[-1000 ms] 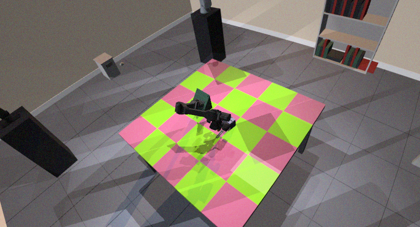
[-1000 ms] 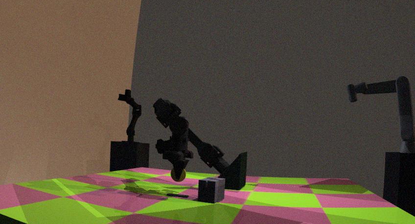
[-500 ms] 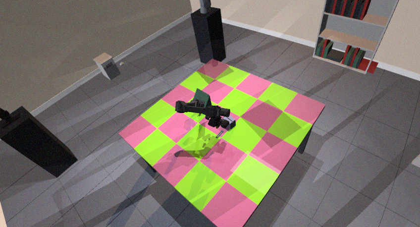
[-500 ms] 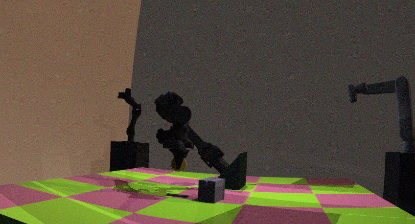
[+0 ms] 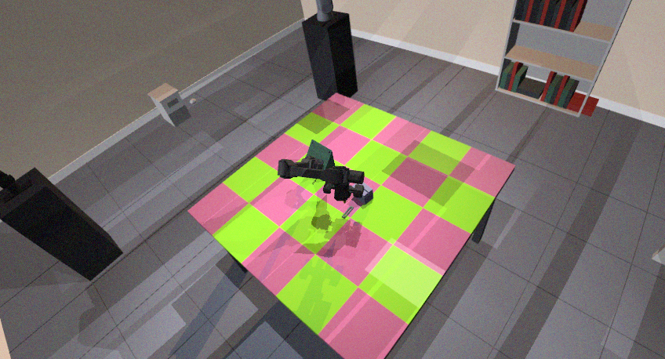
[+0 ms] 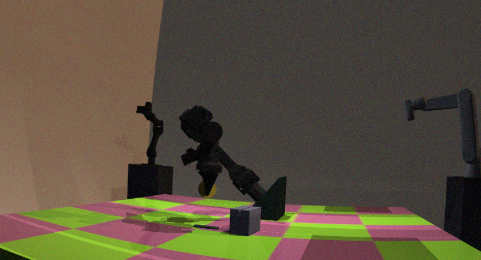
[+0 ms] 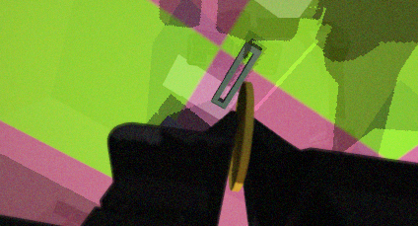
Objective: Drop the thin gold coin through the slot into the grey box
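One hand (image 6: 207, 192) (image 7: 238, 118) grips one gold coin (image 6: 211, 189) (image 7: 244, 122) above one holder (image 5: 347, 212) (image 6: 206, 226) (image 7: 220, 105) and one box (image 5: 364, 195) (image 6: 244, 221)

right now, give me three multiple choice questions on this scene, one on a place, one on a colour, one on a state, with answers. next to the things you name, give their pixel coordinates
1. Where is the gold coin?
A) in the dark-green holder
B) between the jaws, above the table
C) inside the grey box

2. Which two colours make up the table's checks?
A) blue and white
B) red and black
C) pink and lime green

3. What state are the jaws in?
A) shut on the coin
B) wide open
C) shut on nothing

1: B, the coin (image 6: 211, 191) (image 7: 245, 132) shows at the tips of the jaws, raised off the table (image 5: 396, 211) (image 6: 202, 244), with the holder (image 5: 347, 212) (image 6: 206, 226) (image 7: 220, 104) below and the grey box (image 5: 365, 195) (image 6: 244, 221) apart from it.
2: C, pink and lime green squares alternate over the tabletop.
3: A, the wrist view shows both fingers closed in on the coin's faces.
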You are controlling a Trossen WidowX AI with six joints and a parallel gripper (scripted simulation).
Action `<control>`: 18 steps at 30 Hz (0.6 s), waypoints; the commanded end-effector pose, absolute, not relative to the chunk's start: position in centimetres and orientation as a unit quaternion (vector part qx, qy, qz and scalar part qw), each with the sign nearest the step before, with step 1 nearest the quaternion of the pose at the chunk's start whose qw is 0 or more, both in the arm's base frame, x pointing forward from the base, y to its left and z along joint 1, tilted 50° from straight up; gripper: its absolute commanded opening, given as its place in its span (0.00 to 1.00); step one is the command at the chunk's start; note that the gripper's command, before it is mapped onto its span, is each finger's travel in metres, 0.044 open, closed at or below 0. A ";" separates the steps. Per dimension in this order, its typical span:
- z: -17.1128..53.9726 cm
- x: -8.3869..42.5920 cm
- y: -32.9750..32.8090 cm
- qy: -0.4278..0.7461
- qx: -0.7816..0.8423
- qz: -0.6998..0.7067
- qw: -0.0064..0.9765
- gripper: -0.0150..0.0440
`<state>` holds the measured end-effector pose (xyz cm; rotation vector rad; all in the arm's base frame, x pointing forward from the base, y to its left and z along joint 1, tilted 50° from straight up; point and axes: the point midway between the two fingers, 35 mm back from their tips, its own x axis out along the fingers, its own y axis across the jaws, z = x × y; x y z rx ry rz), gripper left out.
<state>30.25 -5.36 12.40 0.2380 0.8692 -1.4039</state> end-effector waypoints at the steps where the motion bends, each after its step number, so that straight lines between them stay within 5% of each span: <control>1: 12.3 30.2 -5.3 0.432 0.057 -0.594 0.676 0.25; 18: 12.3 30.2 -5.2 0.586 -0.142 -0.442 0.664 0.25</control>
